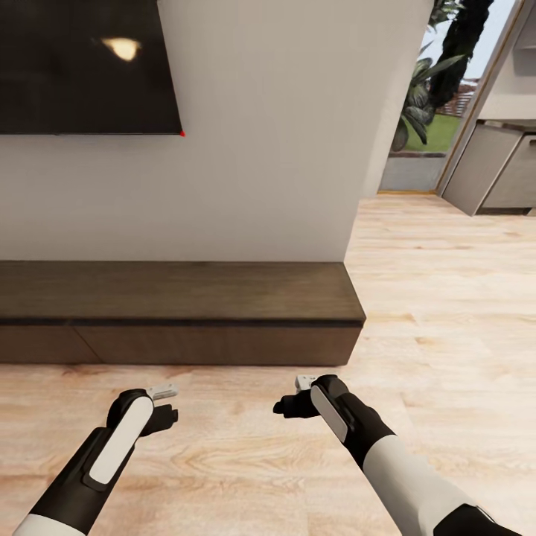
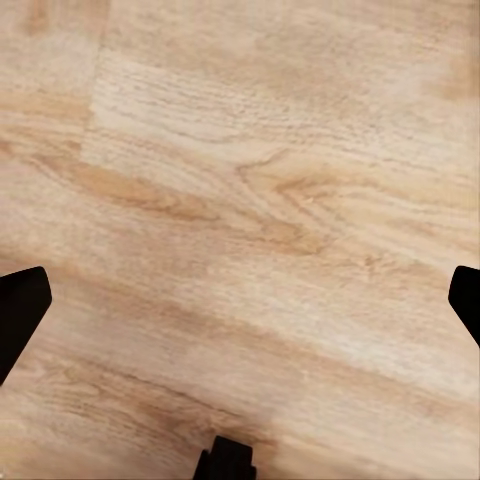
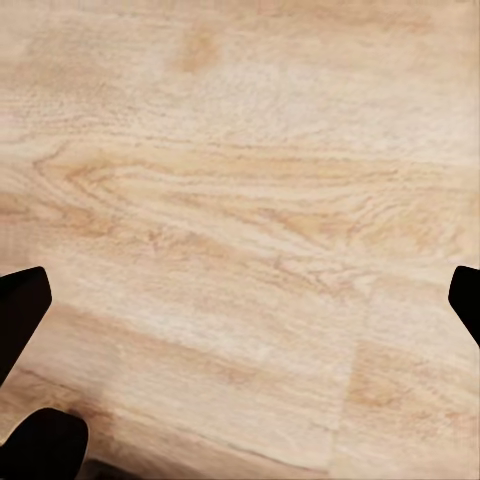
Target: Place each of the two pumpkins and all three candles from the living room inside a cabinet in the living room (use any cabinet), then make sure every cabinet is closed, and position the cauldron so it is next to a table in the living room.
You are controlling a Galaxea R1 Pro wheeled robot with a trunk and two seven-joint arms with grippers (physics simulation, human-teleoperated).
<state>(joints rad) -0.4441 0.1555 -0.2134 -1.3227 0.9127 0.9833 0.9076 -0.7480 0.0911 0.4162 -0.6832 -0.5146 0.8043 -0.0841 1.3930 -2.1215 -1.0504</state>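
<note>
The robot faced the long, low, dark brown wooden cabinet (image 1: 179, 313) that ran along the pale grey wall (image 1: 260, 149), its handle-less drawer fronts all flush and closed, as far as the head view showed. A black wall-mounted TV (image 1: 85, 63) hung at eleven o'clock above it, and a grey kitchen unit (image 1: 499, 167) stood well off at two o'clock. No pumpkin or candle appeared anywhere, so the step in hand looked like travel or search rather than grasping.

To do that well, the base probably needed to turn away from the cabinet and scan the light wood plank floor (image 1: 447, 298) and the rest of the room, with both arms kept tucked low so they would not brush the cabinet's front.

The left pincer (image 1: 165, 417) hung at seven o'clock over bare planks, its dark fingertips (image 2: 20, 310) spread wide at the edges of its wrist view, released, holding and touching nothing. The right pincer (image 1: 286, 408) hung near six o'clock, its fingertips (image 3: 20, 310) equally wide apart above the floor, also released and empty.
</note>
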